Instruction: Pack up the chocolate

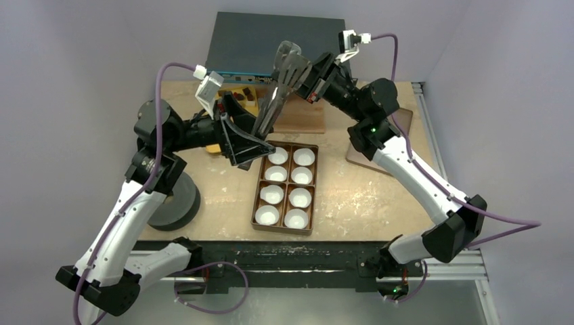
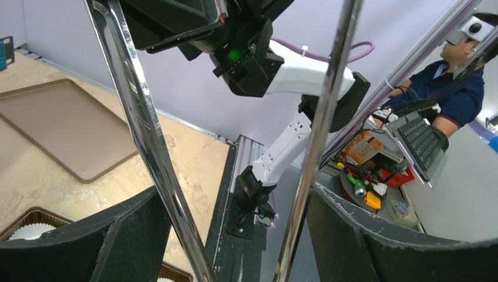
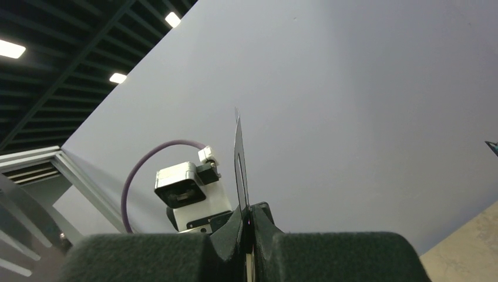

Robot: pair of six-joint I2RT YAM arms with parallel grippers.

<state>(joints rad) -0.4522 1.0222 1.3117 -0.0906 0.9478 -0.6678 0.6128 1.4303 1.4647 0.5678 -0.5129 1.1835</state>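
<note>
Metal tongs (image 1: 288, 74) hang above the back of the table, between my two arms. My right gripper (image 1: 310, 82) is shut on one thin blade of the tongs (image 3: 239, 164), with the jaws pinched tight round it (image 3: 246, 230). My left gripper (image 1: 259, 137) is open around the tongs' two shiny arms (image 2: 147, 135), which run just inside each finger (image 2: 88, 241). Dark chocolate pieces (image 1: 248, 92) lie on a yellow tray behind the left arm. The brown box (image 1: 256, 196) of white paper cups sits mid-table, and its corner (image 2: 35, 212) shows in the left wrist view.
The flat brown lid (image 1: 357, 160) lies at the right under my right arm, also visible as the lid (image 2: 64, 129) from the left wrist. A wooden board (image 1: 304, 116) and a grey-blue case (image 1: 271, 42) stand at the back. A dark round weight (image 1: 177, 203) sits at the left.
</note>
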